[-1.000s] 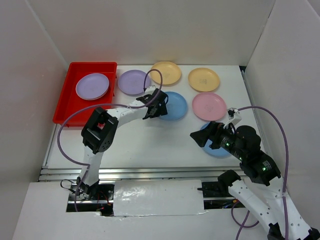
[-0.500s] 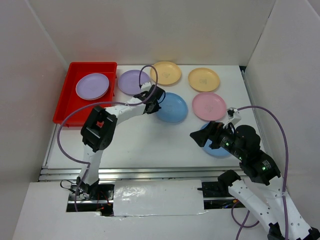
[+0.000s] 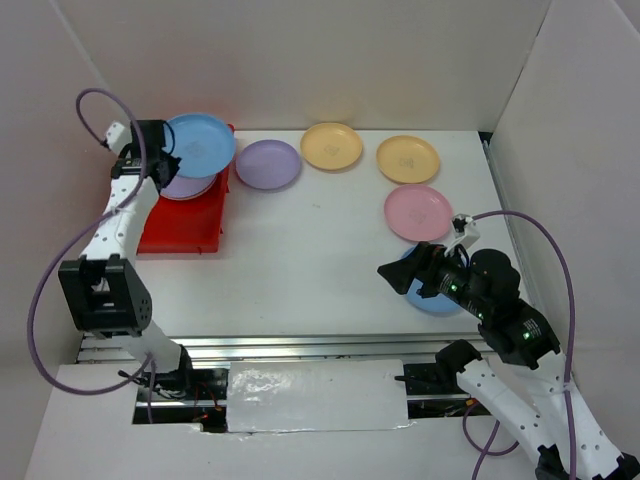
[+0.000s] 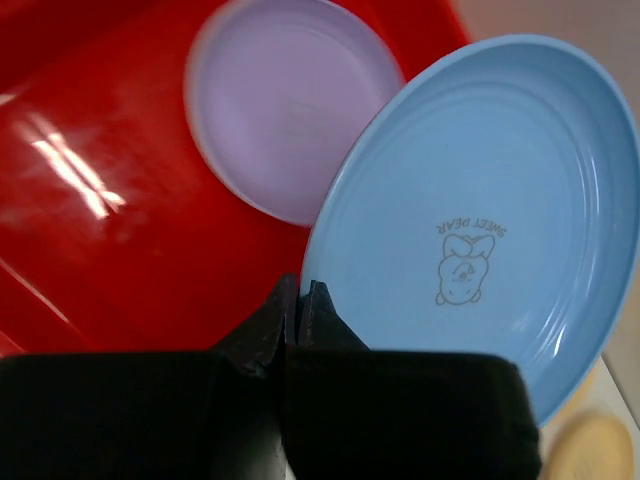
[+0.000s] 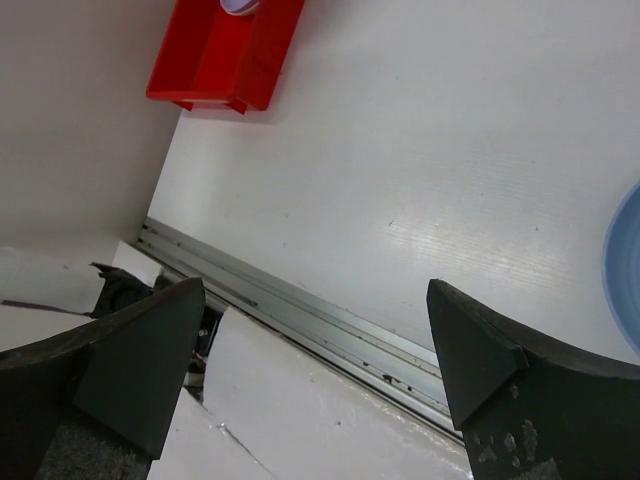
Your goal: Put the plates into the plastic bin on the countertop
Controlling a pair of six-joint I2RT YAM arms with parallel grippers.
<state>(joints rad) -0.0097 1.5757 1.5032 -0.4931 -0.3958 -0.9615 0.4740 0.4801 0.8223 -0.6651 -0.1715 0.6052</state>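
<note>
My left gripper (image 3: 163,160) (image 4: 300,291) is shut on the rim of a blue plate (image 3: 201,143) (image 4: 480,220). It holds that plate tilted above the right end of the red plastic bin (image 3: 186,226) (image 4: 90,230). A purple plate (image 3: 184,187) (image 4: 285,110) lies in the bin, partly under the blue one. On the countertop (image 3: 300,260) lie a purple plate (image 3: 268,164), two yellow plates (image 3: 332,146) (image 3: 408,159) and a pink plate (image 3: 419,212). A second blue plate (image 3: 440,299) (image 5: 625,270) lies partly under my right gripper (image 3: 398,275) (image 5: 315,300), which is open and holds nothing.
White walls close in the countertop on the left, back and right. A metal rail (image 3: 300,346) (image 5: 300,312) runs along the near edge. The red bin (image 5: 225,55) shows far off in the right wrist view.
My left gripper shut on the blue plate's rim in the middle of the countertop and carried it up and left over the red bin. The right arm stayed still.
</note>
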